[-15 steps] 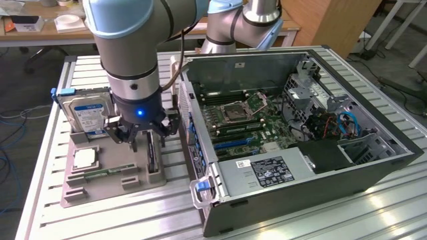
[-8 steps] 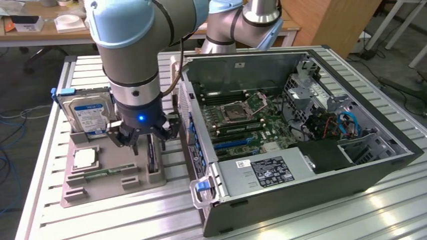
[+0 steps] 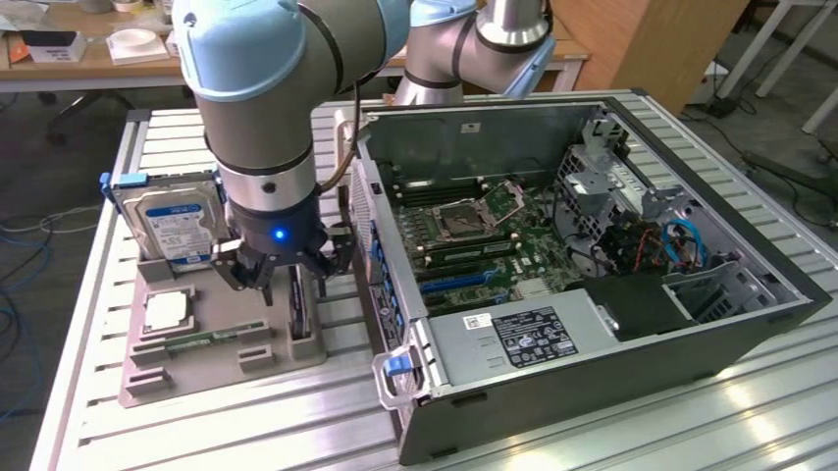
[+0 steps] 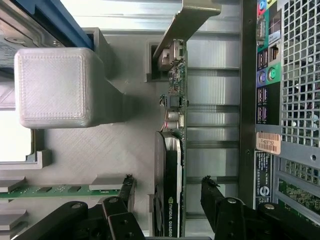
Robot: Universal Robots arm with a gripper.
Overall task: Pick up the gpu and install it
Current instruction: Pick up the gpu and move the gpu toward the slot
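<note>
Currently gripper (image 4: pixel 167 178) open, black fingers (image 4: pixel 214 195) straddling thin flat gpu (image 4: pixel 172 125), upright in grey plastic holder (image 4: pixel 90 150).

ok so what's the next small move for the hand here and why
Probably close the hand on the gpu. Its open fingers straddle the card, which stands on edge in the grey holder, with a gap on each side.
</note>
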